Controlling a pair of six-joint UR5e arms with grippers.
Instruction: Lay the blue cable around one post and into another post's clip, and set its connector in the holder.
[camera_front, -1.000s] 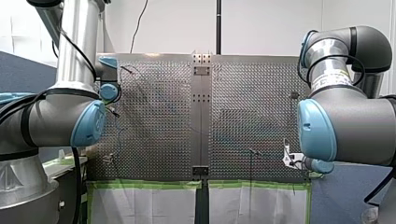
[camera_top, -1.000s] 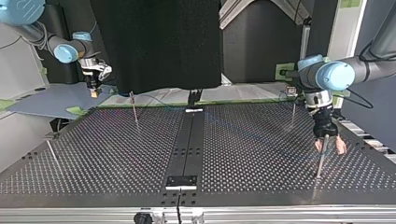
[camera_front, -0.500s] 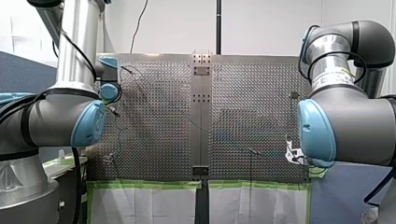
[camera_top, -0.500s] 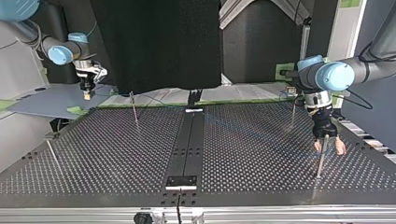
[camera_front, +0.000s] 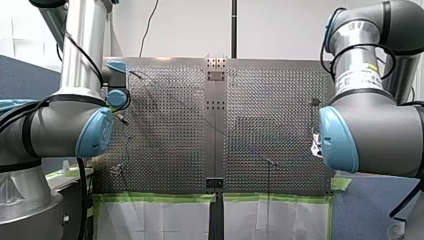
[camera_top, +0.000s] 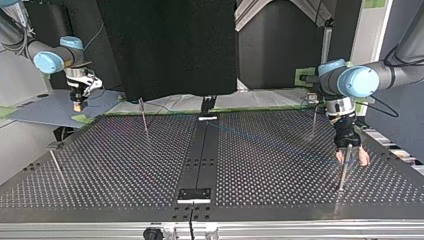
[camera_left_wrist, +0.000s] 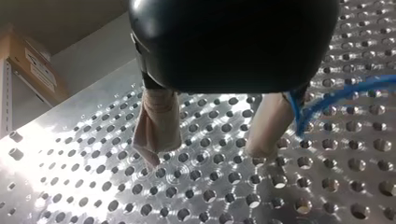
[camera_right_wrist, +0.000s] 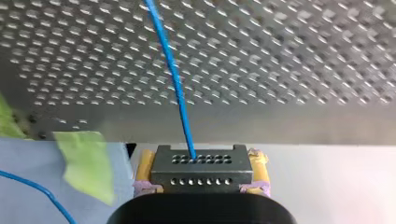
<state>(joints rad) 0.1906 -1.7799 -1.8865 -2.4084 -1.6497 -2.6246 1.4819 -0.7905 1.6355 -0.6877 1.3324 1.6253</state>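
The dark grey connector (camera_right_wrist: 201, 170) sits between the yellow pads (camera_right_wrist: 145, 163) of my right gripper (camera_right_wrist: 201, 173), which is shut on it. The blue cable (camera_right_wrist: 175, 79) runs from it out over the perforated table (camera_right_wrist: 280, 56). In the top view my right gripper (camera_top: 77, 105) hangs past the table's far left corner. My left gripper (camera_top: 352, 157) stands open low at that view's right, its beige pads either side of a thin post (camera_top: 343, 172). Nothing lies between its fingers (camera_left_wrist: 156, 123); the blue cable (camera_left_wrist: 327, 95) passes beside one of them.
Other thin posts stand on the table (camera_top: 144, 117), (camera_top: 314, 122), (camera_top: 56, 162). A black strip (camera_top: 200, 160) runs down the middle to a small plate (camera_top: 195, 194). Green tape (camera_right_wrist: 86, 165) and a blue-grey sheet (camera_top: 50, 112) lie beyond the table's far edge.
My right gripper has carried the connector further toward the top view's left and higher, away from the table's corner. My left gripper has stayed open at the post.
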